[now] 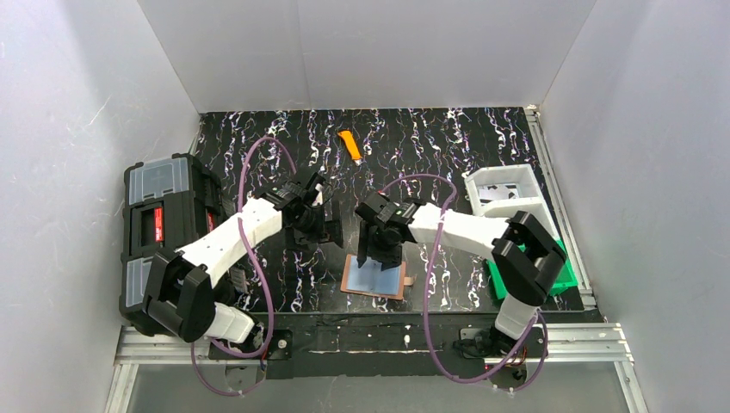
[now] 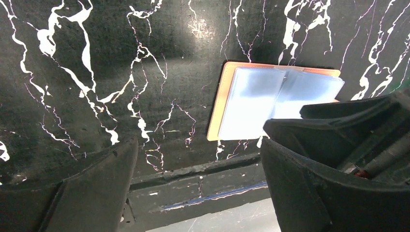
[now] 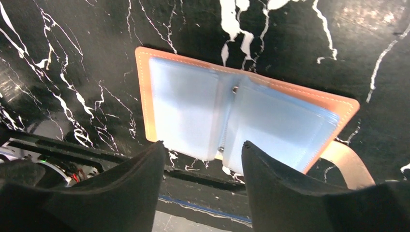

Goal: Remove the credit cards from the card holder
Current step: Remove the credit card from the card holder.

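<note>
**Card holder** (image 1: 375,277) lies opened flat near the surface's (image 1: 448,146) front edge, pale sleeves (image 3: 270,125) fanned up. Right fingers (image 1: 372,255) hover over it, parted and empty. Left fingers (image 1: 323,226) are spread wide beside it, also empty. The sleeves look light, floppy and slick. The credit cards are not distinguishable inside them, so pinch any exposed card edge.

Left hand (image 2: 198,145), right hand (image 3: 203,147): both agape.
</note>
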Available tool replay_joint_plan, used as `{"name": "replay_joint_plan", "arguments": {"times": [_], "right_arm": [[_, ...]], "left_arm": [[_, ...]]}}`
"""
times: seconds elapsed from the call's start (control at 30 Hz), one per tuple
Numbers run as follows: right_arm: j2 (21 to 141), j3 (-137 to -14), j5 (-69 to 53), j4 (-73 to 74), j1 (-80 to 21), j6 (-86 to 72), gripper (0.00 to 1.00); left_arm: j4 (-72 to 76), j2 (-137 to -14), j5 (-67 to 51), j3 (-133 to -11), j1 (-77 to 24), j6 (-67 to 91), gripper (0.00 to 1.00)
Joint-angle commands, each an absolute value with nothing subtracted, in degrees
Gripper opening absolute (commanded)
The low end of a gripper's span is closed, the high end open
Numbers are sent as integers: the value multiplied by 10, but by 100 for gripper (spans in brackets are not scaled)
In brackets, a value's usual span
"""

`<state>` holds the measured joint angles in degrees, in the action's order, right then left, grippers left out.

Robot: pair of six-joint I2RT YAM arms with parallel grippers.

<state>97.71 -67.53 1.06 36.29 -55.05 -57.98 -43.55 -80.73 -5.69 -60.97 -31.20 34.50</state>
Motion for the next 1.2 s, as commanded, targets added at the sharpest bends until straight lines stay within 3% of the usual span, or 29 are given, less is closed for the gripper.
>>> {"name": "replay_joint_plan", "arguments": {"times": [0.0, 0.43, 0.63, 0.77, 1.17], "right_arm": [[1012, -723, 12, 372, -560, -574, 64], [1092, -754, 13, 388, -571, -550, 64], [1138, -776, 24, 409, -577, -531, 58], [1147, -764, 20, 392, -577, -517, 51], [1099, -697, 19, 297, -565, -444, 18]], "left_arm": [[-438, -779, -47, -596, -306, 354, 98], [-415, -780, -65, -576, -303, 363, 98], [-402, -794, -79, -569, -302, 376, 98], [-400, -796, -86, -568, -302, 378, 98], [-370, -806, -139, -544, -302, 388, 98]]}}
